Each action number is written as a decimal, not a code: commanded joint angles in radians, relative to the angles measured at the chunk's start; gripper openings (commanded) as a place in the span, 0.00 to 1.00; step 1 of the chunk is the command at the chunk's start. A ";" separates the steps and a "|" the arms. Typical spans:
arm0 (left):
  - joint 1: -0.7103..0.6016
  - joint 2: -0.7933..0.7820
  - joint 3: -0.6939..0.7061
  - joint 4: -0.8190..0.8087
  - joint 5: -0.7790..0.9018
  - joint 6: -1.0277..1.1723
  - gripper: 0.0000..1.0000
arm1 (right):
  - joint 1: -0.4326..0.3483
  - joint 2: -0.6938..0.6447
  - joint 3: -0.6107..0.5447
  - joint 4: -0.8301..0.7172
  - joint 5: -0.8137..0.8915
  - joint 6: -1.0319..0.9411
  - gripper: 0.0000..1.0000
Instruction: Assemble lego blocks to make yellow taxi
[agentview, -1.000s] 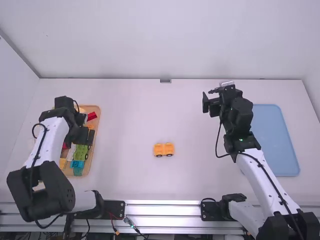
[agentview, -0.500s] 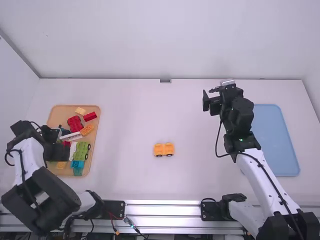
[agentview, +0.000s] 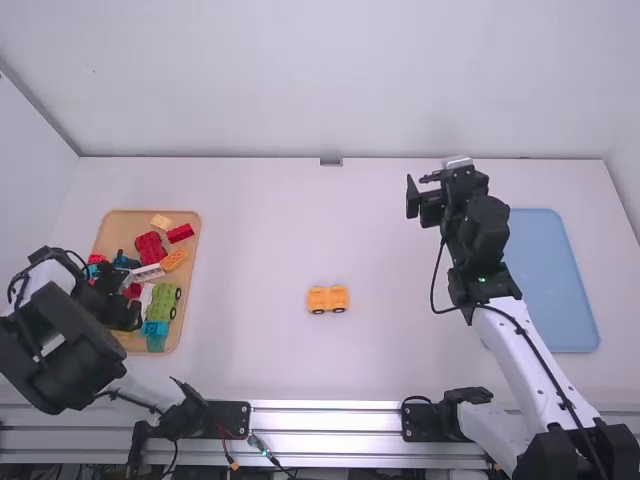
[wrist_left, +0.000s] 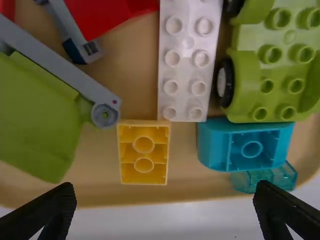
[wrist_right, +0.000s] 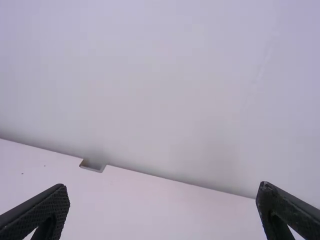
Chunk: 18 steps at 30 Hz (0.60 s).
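Observation:
My left gripper hangs over the near part of the wooden tray. In the left wrist view that gripper is open, its fingers wide apart with nothing between them. Just beyond lies a yellow brick, hollow side up, beside a teal brick. A white brick and a green wheeled base lie farther in. An orange wheeled car piece stands on the table's middle. My right gripper is held above the table's right part; in the right wrist view this gripper is open.
Red bricks, an orange brick and a light yellow brick share the tray. A blue tray rests at the right, beside the right arm. A wall rises behind the table.
My left gripper has swung back from the tray's right side to the left, then toward its near part, uncovering the bricks farther off. The right arm has stayed practically still.

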 joint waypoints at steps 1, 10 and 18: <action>0.002 0.024 0.010 0.008 -0.041 0.011 0.93 | 0.001 0.008 0.043 0.010 -0.003 0.006 0.99; 0.003 0.051 -0.026 0.084 -0.056 0.014 0.82 | 0.017 0.008 0.043 0.006 -0.002 0.002 0.99; 0.003 0.051 -0.089 0.178 -0.052 0.011 0.83 | 0.019 0.008 0.043 0.010 -0.002 0.002 0.99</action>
